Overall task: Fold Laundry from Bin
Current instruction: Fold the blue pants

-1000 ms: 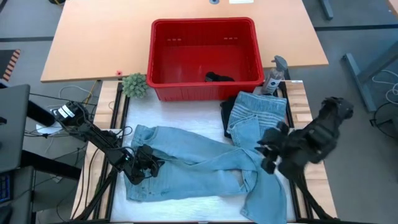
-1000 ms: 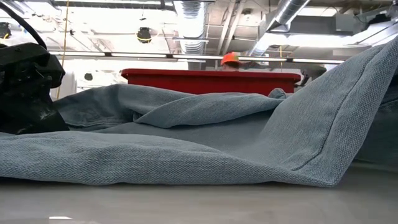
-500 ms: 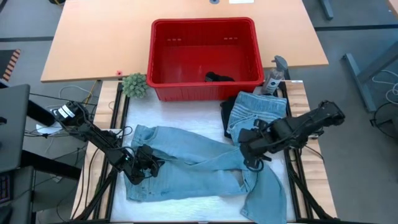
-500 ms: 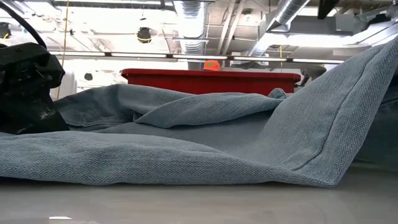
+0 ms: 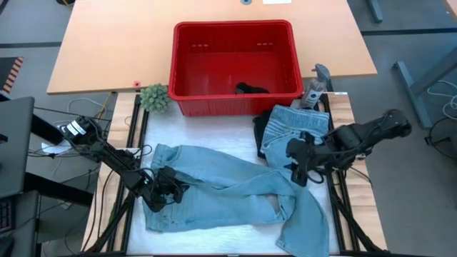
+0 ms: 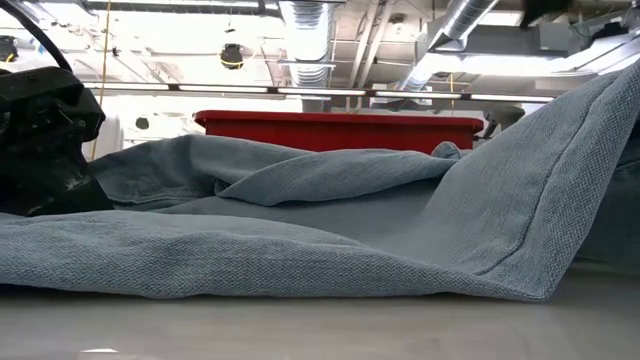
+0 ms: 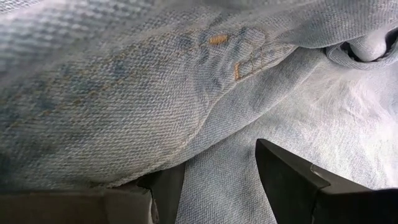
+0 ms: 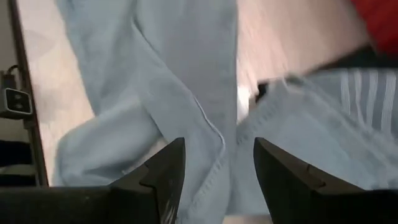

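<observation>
A: Left gripper [image 5: 163,191] status?
B: Lower left of the high view, down on the waist end of the light blue jeans [image 5: 235,187]. In the left wrist view denim is bunched over and between its fingers [image 7: 292,180], but they are part open, not pinching the jeans.

A: Right gripper [image 5: 303,165]?
B: Right of centre, above the spot where the jeans' legs cross. Fingers [image 8: 163,171] spread, nothing between them, only denim underneath.

A: Rest of the laundry?
B: Folded pile [image 5: 294,128] with the blue-grey striped cloth on top, just past the right gripper, touching the jeans' edge. Farther up, the red bin [image 5: 235,66] at upper centre with one dark garment [image 5: 251,89] left inside. Small green plant [image 5: 154,98] beside the bin's left corner.
</observation>
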Robot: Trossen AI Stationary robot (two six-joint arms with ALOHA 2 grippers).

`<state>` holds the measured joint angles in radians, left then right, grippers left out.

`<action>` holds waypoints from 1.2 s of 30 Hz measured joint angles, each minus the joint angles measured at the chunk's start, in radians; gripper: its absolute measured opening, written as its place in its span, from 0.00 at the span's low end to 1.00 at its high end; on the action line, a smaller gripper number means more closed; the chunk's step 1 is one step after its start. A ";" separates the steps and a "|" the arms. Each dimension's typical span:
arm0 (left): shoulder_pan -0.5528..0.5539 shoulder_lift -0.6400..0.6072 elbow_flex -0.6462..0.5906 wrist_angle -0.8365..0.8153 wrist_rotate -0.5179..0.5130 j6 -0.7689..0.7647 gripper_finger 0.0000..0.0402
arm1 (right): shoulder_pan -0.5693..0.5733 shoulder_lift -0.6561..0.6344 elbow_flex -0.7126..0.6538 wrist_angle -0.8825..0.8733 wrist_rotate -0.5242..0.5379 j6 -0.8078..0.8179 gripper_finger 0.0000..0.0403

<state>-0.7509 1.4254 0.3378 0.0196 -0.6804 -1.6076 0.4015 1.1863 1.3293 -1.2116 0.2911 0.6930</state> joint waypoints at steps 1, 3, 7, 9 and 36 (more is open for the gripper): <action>0.000 0.000 0.000 0.000 0.000 -0.001 0.47 | -0.004 -0.022 -0.037 0.001 -0.001 0.025 0.53; 0.000 0.000 0.001 0.000 0.000 -0.004 0.47 | -0.010 -0.055 -0.106 0.017 -0.006 0.071 0.53; 0.000 0.000 0.001 0.000 0.003 -0.027 0.47 | -0.012 -0.077 -0.220 0.109 -0.046 0.090 0.53; 0.000 0.000 0.004 0.000 0.010 -0.032 0.47 | -0.011 -0.073 -0.258 0.137 -0.047 0.072 0.53; -0.001 0.002 0.065 -0.001 0.016 0.118 0.47 | -0.185 -0.287 -0.417 0.484 -0.132 -0.273 0.53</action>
<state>-0.7517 1.4273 0.4030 0.0187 -0.6640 -1.4897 0.2164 0.8993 0.9119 -0.7272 0.1593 0.4200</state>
